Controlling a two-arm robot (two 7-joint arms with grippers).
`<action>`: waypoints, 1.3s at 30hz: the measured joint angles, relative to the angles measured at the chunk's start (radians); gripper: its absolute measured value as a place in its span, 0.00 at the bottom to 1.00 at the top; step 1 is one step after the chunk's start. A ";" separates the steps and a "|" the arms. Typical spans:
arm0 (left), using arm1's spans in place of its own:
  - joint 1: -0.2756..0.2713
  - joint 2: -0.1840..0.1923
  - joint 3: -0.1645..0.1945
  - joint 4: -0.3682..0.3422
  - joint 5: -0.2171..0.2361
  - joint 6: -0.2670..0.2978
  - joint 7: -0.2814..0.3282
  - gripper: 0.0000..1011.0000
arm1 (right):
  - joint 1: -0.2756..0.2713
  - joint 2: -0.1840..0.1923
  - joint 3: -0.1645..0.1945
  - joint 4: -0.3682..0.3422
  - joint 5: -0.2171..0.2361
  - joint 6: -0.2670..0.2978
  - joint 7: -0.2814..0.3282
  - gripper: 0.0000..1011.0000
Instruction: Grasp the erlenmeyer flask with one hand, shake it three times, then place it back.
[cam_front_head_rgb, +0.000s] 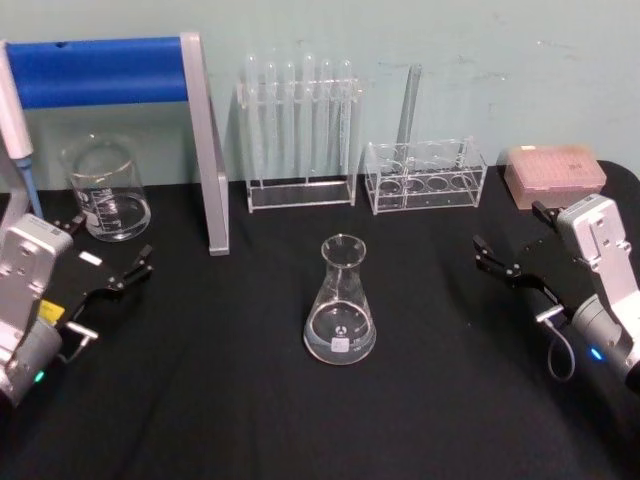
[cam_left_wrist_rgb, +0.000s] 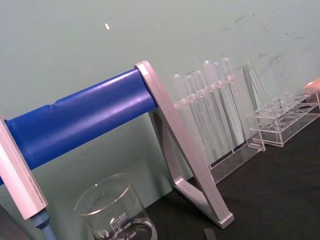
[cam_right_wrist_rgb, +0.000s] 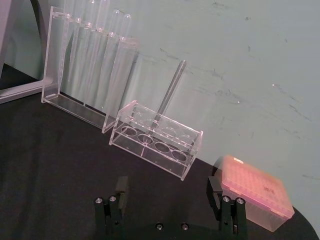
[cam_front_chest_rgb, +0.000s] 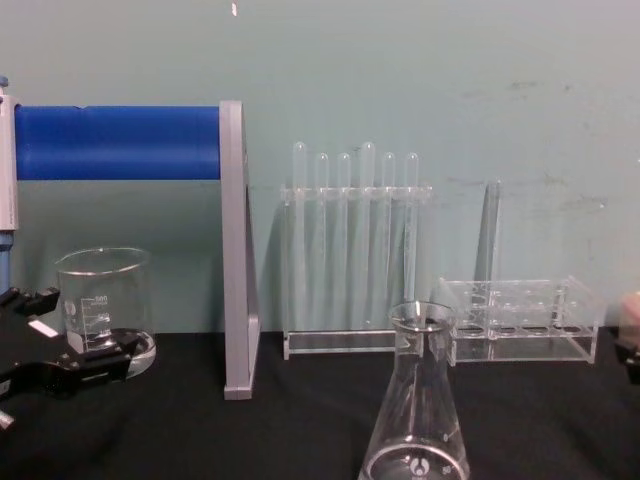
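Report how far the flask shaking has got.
Done: nothing that shows. The erlenmeyer flask stands upright on the black table, untouched. In hand: nothing; the left gripper and right gripper sit open at either side, apart from it. Left: grasp the flask, shake it three times, set it back.

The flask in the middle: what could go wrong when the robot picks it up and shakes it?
The erlenmeyer flask is smooth glass with sloping walls, so a claw closing on its body might slip; the neck looks safer. The left claw sits close to the beaker and could nudge it setting off. The right claw hangs open at the right. A wide shake might reach the test tube rack behind.
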 joint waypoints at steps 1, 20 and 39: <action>0.000 0.000 0.000 0.000 0.000 0.000 0.000 0.99 | 0.000 0.000 0.000 0.000 0.000 0.000 0.000 0.99; 0.000 0.000 0.000 0.000 0.000 0.000 0.000 0.99 | -0.046 -0.004 0.038 -0.053 0.052 -0.010 0.079 0.99; 0.000 0.000 0.000 0.000 0.000 0.000 0.000 0.99 | -0.088 -0.050 0.028 -0.124 0.241 0.006 0.386 0.99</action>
